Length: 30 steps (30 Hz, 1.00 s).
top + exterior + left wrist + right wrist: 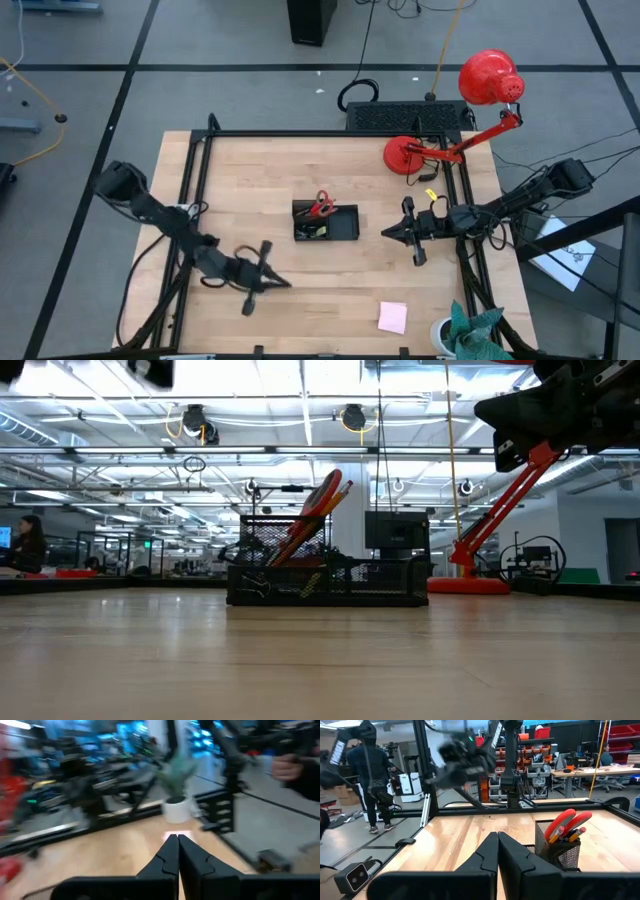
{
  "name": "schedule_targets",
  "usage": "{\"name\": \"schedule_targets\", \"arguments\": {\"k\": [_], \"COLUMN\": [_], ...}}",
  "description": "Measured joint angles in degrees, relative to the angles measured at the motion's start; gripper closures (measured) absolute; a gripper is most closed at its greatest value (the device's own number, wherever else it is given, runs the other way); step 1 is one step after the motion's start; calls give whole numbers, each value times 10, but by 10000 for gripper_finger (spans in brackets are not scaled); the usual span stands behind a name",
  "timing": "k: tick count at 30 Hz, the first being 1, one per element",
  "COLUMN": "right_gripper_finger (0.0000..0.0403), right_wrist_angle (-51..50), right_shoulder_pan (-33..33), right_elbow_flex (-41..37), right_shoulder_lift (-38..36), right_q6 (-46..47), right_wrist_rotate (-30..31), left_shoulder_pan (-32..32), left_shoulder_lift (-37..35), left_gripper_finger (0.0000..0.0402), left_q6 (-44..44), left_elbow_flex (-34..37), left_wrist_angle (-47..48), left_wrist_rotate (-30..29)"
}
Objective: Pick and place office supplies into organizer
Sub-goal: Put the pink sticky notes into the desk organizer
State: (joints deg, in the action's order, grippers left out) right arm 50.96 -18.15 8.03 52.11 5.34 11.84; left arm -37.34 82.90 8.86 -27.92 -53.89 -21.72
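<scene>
The organizer (326,223) is a black mesh tray at the table's middle, resting flat on the wood. Red-handled scissors (320,207) and orange pencils (573,835) stand tilted in its taller cup, leaning on the rim. A binder clip (255,588) shows at its left end in the low view. A pink sticky-note pad (393,317) lies flat near the front right. My left gripper (287,284) is shut and empty, near-left of the organizer, pointing toward the pad. My right gripper (386,233) is shut and empty, just right of the organizer.
A red desk lamp (450,150) stands at the far right corner, with a black keyboard-like slab (405,117) behind it. A white pot with a green plant (465,335) sits at the near right edge. A black frame (195,170) rims the table. A person's hand (290,767) shows beyond the table.
</scene>
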Motion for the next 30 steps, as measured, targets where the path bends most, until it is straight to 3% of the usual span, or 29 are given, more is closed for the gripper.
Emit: {"name": "schedule_targets", "arguments": {"k": [4,8,12,17,20,25,30], "right_gripper_finger": [403,403,403,403,403,403,403], "right_wrist_angle": [-1,-14,-5,19,-19,-123,-145], "right_shoulder_pan": [0,0,1,2,9,13,9], "right_elbow_flex": [0,0,0,0,0,-14,-55], "right_shoulder_lift": [0,3,3,-17,-64,-174,-260], "right_q6": [0,-11,-15,-42,-46,-33,-22], "right_wrist_rotate": [0,0,16,-1,1,20,29], "left_shoulder_pan": [-3,0,26,94,115,104,90], "left_shoulder_lift": [-8,-65,-137,-238,-292,-400,-459], "left_gripper_finger": [399,400,400,401,401,401,401], "left_q6": [11,46,81,75,96,132,95], "left_elbow_flex": [98,132,115,35,-17,-8,92], "left_wrist_angle": [-141,-162,-55,224,336,362,297], "left_wrist_rotate": [-84,-138,-137,-65,-30,-35,-74]}}
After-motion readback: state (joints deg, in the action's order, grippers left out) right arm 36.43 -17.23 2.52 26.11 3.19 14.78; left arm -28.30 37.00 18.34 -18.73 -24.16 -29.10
